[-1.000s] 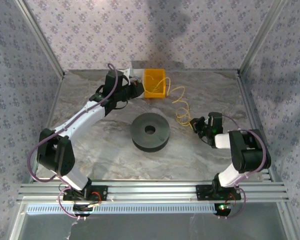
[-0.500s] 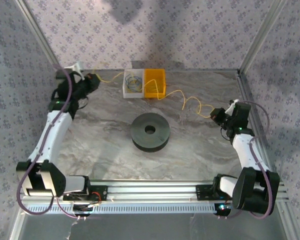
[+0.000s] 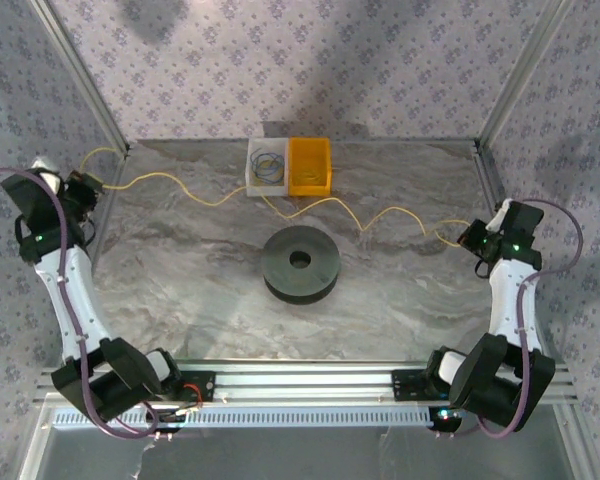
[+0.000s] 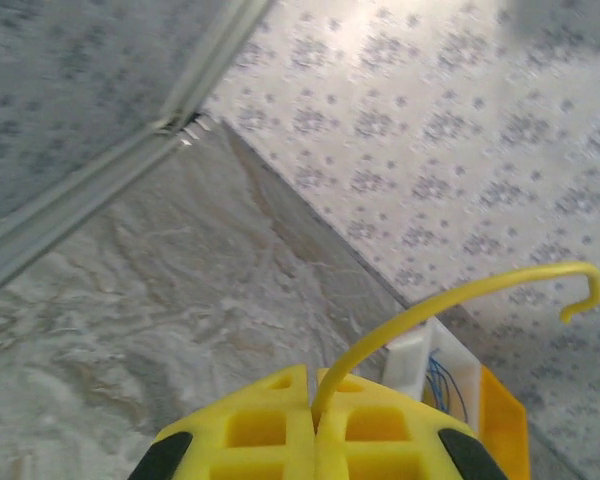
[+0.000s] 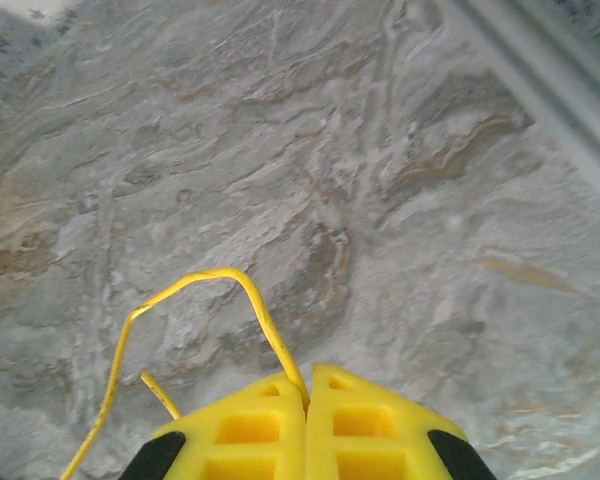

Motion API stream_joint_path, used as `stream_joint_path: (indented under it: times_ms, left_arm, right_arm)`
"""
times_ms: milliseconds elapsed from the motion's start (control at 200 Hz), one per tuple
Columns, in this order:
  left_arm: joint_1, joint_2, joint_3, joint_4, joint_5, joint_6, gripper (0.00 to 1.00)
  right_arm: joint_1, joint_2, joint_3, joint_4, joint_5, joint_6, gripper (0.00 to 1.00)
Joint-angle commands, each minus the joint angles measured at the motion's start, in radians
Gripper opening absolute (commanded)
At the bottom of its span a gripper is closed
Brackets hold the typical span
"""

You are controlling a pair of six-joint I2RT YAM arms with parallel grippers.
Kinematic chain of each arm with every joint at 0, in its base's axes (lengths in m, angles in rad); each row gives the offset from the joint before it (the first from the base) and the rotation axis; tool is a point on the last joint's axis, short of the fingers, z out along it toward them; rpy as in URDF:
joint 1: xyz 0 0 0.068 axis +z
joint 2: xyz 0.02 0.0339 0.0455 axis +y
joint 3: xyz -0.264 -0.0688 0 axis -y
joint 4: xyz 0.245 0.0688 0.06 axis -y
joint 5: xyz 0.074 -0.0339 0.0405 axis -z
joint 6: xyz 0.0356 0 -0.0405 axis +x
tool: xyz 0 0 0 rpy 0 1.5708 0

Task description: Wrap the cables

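Running side to side, the wire spans from the left pincer to the right pincer, each pinched tight on one end. Midway between them, just nearward of the wire, sits the spool; neither arm looks closer.

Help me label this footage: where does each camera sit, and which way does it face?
Top external: above and behind the bases, looking down; both arms, left gripper and right gripper holding the yellow wire beyond the black spool.
Left wrist: faces the back wall; yellow fingers shut on the wire, orange bin beyond.
Right wrist: faces down at the table; yellow fingers shut on the wire.
Shared: top and left wrist both show the bin.
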Motion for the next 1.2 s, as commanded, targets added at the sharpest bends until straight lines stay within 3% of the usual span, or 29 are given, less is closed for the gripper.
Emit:
stream_joint_path:
  times_ms: [0,350,820,954,1059,1194]
  left_arm:
    - [0.079,0.024,0.073,-0.001,-0.012,0.015,0.00]
    - [0.239,0.108,0.253,-0.058,0.022,0.025,0.00]
    - [0.324,0.136,0.361,-0.100,-0.004,0.037,0.00]
    - [0.345,0.142,0.393,-0.106,0.010,0.032,0.00]
    - [0.296,0.125,0.360,-0.084,0.066,0.023,0.00]
    - [0.069,0.097,0.327,-0.166,0.020,0.167,0.00]
  right_arm:
    - [-0.022,0.012,0.035,-0.059,0.205,-0.069,0.00]
    - [-0.052,0.054,0.062,-0.062,0.468,-0.117,0.00]
    - [-0.086,0.150,0.067,-0.020,0.669,-0.154,0.00]
    - [-0.083,0.152,0.073,-0.025,0.661,-0.149,0.00]
    - [-0.051,0.139,0.072,-0.025,0.594,-0.126,0.00]
    - [0.020,0.121,0.051,-0.009,0.488,-0.069,0.00]
